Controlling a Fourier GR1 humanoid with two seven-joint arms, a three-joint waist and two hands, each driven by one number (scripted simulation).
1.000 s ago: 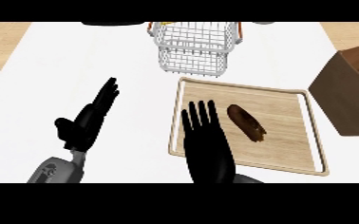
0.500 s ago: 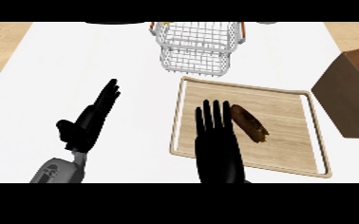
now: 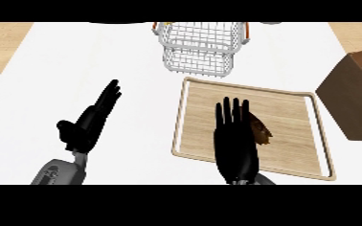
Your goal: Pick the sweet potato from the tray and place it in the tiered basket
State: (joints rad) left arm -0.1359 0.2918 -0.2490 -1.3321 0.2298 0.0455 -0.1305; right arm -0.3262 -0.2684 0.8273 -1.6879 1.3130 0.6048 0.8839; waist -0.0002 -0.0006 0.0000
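Over tray [image 3: 311, 124] | right hand [image 3: 234, 141] flat, fingers straight | partly covering sweet potato [image 3: 262, 130]

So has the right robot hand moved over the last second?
Yes. The right robot hand has shifted rightward over the tray, away from its left rim, and now overlaps the left side of the sweet potato, fingers straight.

sweet potato [image 3: 264, 132] 1 | tray [image 3: 297, 122] 1 | tiered basket [image 3: 201, 48] 1 | robot hand [image 3: 88, 124] [image 3: 237, 143] 2

tray [image 3: 297, 96]: pale matt wood | tiered basket [image 3: 200, 43]: white wire | counter [image 3: 92, 57]: smooth white
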